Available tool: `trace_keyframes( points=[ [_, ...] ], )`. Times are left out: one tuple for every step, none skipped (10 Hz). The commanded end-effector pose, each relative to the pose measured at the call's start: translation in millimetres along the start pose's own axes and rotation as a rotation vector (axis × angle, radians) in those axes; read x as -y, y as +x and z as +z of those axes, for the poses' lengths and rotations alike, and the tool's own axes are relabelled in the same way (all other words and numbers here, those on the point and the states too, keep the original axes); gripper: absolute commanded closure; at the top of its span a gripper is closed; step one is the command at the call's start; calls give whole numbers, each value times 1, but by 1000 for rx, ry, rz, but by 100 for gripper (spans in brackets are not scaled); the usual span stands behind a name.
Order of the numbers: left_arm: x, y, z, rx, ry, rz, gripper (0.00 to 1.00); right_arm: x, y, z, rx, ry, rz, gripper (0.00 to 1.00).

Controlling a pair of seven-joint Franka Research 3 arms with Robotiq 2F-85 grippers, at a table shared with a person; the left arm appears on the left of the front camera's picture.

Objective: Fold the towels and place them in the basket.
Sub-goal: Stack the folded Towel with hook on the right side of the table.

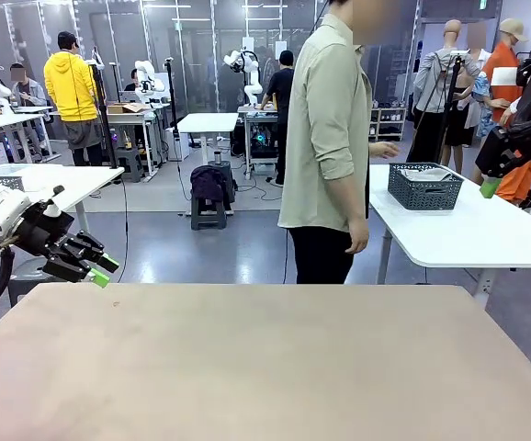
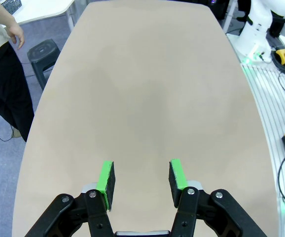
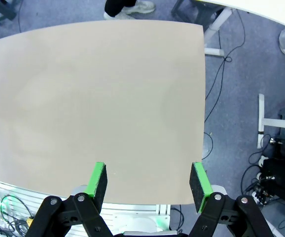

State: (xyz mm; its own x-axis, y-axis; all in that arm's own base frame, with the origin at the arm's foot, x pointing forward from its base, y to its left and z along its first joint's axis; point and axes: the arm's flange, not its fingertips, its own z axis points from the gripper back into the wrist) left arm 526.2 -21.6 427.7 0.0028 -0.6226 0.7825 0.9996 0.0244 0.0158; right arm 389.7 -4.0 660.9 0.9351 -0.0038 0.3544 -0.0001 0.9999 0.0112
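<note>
So the big beige rectangular table (image 1: 247, 358) is the reference here. The black left gripper with green pads (image 2: 141, 178) hangs over its left edge, jaws apart, holding nothing. The right gripper (image 3: 149, 181) floats above its near edge, spread wide. The dark grey wire-mesh basket (image 1: 424, 187) with pale towels (image 1: 428, 174) inside sits well beyond it, on a white table (image 1: 486, 230) next to the person in the green shirt (image 1: 325, 129).

Left claw (image 2: 141, 178): jaws apart, nothing between the green pads (image 2: 104, 177), above the bare tan bench (image 2: 147, 89). A person's hand (image 2: 15, 34) hangs beyond the bench's far edge.
</note>
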Motion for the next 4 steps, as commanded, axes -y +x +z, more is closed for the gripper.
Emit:
trace_keyframes(
  points=[
    [2,1,1,1,2,-2,43,-1,3,2,-7,2,-13,16],
    [2,1,1,1,2,-2,43,-1,3,2,-7,2,-13,16],
    [2,1,1,1,2,-2,43,-1,3,2,-7,2,-13,16],
    [2,1,1,1,2,-2,43,-1,3,2,-7,2,-13,16]
  ],
)
